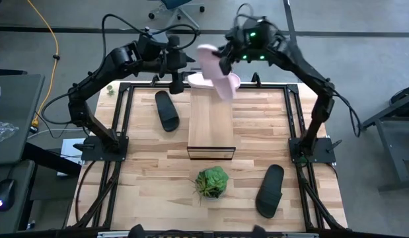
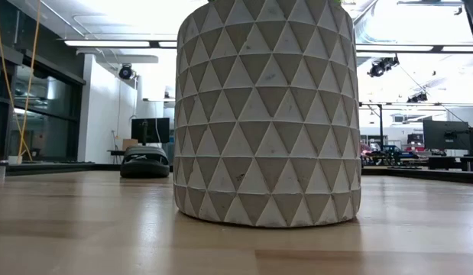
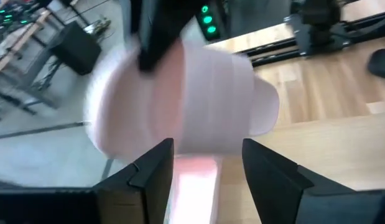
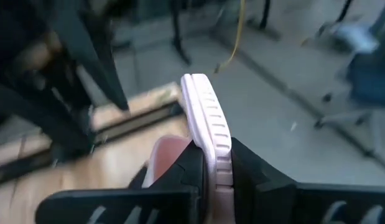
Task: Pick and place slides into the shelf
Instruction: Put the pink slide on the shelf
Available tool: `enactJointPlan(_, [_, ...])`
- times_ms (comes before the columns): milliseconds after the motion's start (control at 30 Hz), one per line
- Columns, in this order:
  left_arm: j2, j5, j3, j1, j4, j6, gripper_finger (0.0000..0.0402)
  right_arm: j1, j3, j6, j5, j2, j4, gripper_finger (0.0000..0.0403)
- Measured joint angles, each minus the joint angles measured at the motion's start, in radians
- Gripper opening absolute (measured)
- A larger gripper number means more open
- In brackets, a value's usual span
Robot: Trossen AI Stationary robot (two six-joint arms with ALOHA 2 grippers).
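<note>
Roughly midway, judging by the layout. One pale pink slide [image 1: 211,80] lying at the far end of the shelf [image 1: 211,125], resting on or just past its plank top; cannot tell which. Second pink slide [image 1: 216,71] up in the air above that end, pinched by the right claw [image 1: 225,63], sole edge clamped between narrow fingers in the right wrist view [image 4: 208,134]. Left claw [image 1: 175,80] just beside it over the shelf's far end, fingers partly open and holding nothing, the pink strap filling the space ahead [image 3: 198,93]. Two black slides untouched on the tabletop [image 1: 145,172]: one [image 1: 167,110] left of the shelf, one [image 1: 271,190] near the right front corner. Left to do, then: setting down the airborne pink slide, plus both black ones.

Overhead view alone giving the full layout and count. Right wrist view alone proving the grip. Low view blocked mostly by the plant's patterned pot [image 2: 267,114], showing only one black slide [image 2: 144,163] beyond; only a bit of the right arm visible there.
</note>
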Motion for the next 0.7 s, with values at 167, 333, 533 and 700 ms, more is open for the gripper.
enactJointPlan(167, [0.0,-0.04,0.0,0.003,-0.003,-0.037,0.0166,0.0,0.0,-0.011,0.053,-0.08,0.074,0.0019])
enactJointPlan(333, [-0.005,-0.018,0.0,0.057,-0.034,-0.081,0.0168,0.002,0.0,-0.026,0.079,-0.152,0.071,0.0018])
enactJointPlan(533, [-0.051,0.101,0.0,0.157,-0.191,-0.087,0.015,0.002,0.0,-0.026,0.098,-0.207,-0.041,0.0018])
enactJointPlan(700, [-0.111,0.111,-0.001,0.186,-0.25,-0.075,0.0122,0.014,0.0,-0.026,0.105,-0.227,-0.1,0.0018])
